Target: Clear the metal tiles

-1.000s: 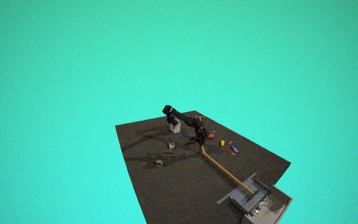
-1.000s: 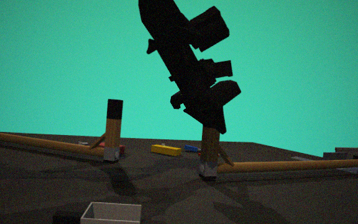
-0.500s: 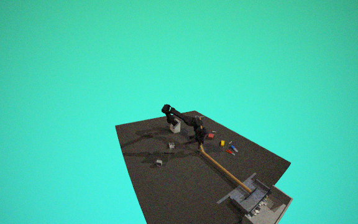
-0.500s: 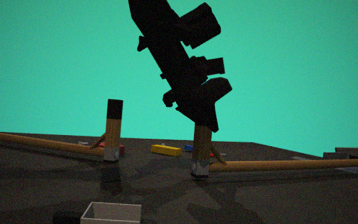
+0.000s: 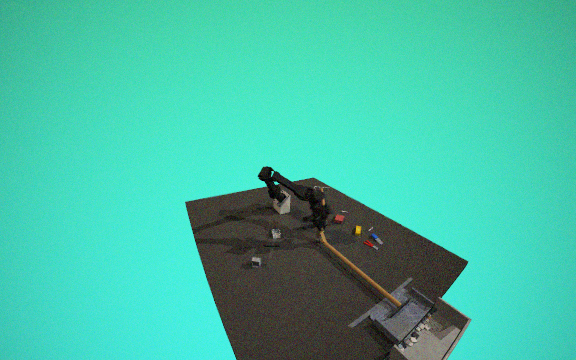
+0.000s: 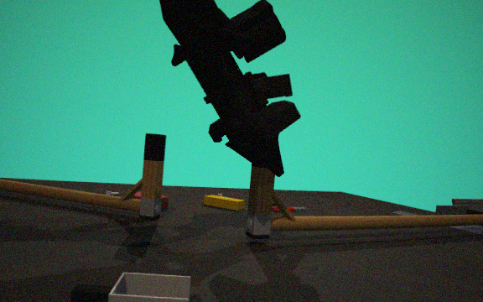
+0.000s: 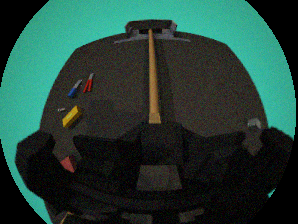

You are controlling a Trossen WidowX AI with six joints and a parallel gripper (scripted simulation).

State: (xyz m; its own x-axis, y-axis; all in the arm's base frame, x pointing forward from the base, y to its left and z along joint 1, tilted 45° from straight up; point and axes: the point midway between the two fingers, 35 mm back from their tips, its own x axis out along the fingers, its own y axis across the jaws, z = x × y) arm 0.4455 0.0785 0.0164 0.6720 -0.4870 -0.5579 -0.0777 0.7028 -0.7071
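My gripper [image 5: 321, 228] [image 6: 267, 169] is shut on the upright wooden grip of the long scraper [image 5: 360, 270] [image 6: 376, 222] [image 7: 153, 75]. The scraper's shaft runs low over the table to the steel bench plate [image 5: 409, 324]. Its far end is over the plate; I cannot make out the blade clearly. Several small pale metal tiles [image 5: 414, 340] lie in a row along the plate's far edge, beside the catch box [image 5: 455, 338]. I cannot tell which of them are on the plate and which are in the box. The plate is too small to read in the wrist view.
A second long-handled tool [image 6: 153, 180] stands left of my gripper. A red block [image 5: 339, 219] [image 7: 68, 164], a yellow block [image 5: 358, 230] [image 6: 224, 202] [image 7: 72, 116], a blue-handled tool [image 5: 375, 237] [image 7: 74, 90] and red-handled pliers [image 5: 369, 244] lie beside the shaft. Small pale containers [image 5: 276, 233] [image 5: 256, 261] stand opposite.
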